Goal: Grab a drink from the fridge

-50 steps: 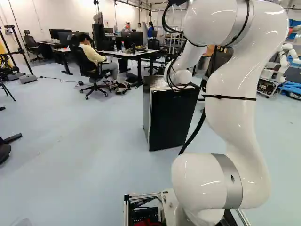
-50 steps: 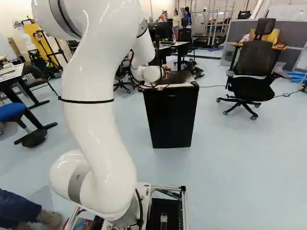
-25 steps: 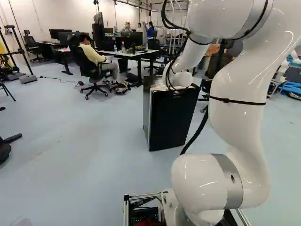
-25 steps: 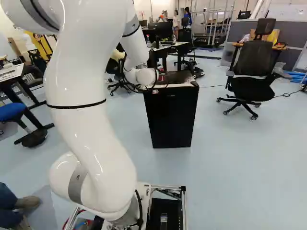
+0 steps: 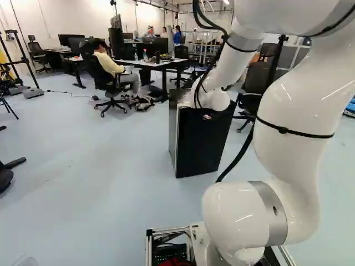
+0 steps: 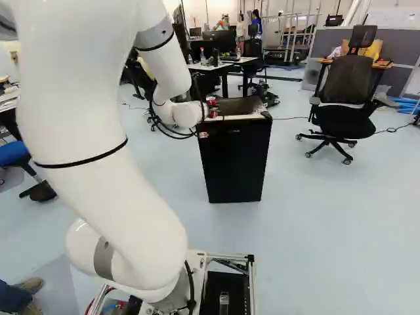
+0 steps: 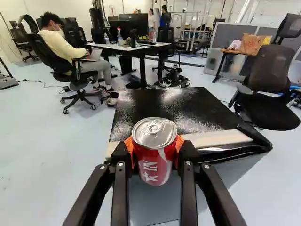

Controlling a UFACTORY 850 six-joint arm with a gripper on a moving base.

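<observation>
The gripper (image 6: 213,108) has its 2 black fingers parted by a can's width, both orange pads (image 7: 179,144) pressed on a red can (image 7: 154,162) between them, 1 to each side. In the wrist view the can stands roughly upright in the grip, its silver lid and pull tab showing. White lettering and a star run over its red side.

Right behind the can is the front edge of the black fridge (image 6: 236,164), with a pale strip along it and a glossy, smudged top beyond. Whether the can's base touches the fridge is hard to say from these angles. The fridge front bears 1 small pale mark near its upper edge, too tiny to make out.

Farther off, a black office chair (image 6: 351,79) is at the right of the right base view. Past the fridge stands a desk (image 5: 147,64) with bottles and monitors on it.
</observation>
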